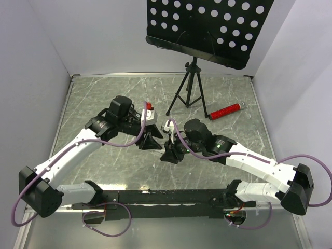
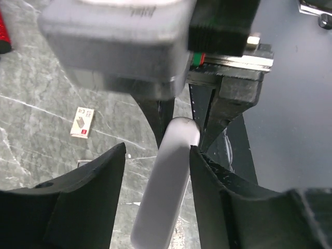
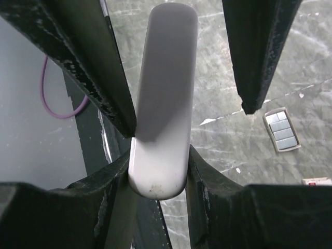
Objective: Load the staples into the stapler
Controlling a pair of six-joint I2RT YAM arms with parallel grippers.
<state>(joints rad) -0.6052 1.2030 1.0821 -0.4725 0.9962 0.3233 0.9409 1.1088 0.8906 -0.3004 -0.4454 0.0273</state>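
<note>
Your right gripper [image 3: 158, 166] is clamped on the pale grey stapler [image 3: 168, 78], both fingers pressed against the sides of its rounded end. Your left gripper [image 2: 158, 155] straddles the same stapler from the opposite end with its jaws parted: one finger touches the body, the other stands off with a gap. The staples [image 3: 281, 129], a small silvery-grey strip, lie flat on the marbled table [image 3: 311, 78] to one side, apart from the stapler and from both grippers. A tan-and-white box [image 2: 83, 122] lies near them. From overhead, the two arms meet near the table's middle. A red cylinder [image 1: 225, 111] lies beyond the right arm, beside a black tripod [image 1: 188, 93] carrying a black board with white dots [image 1: 207, 26].
</note>
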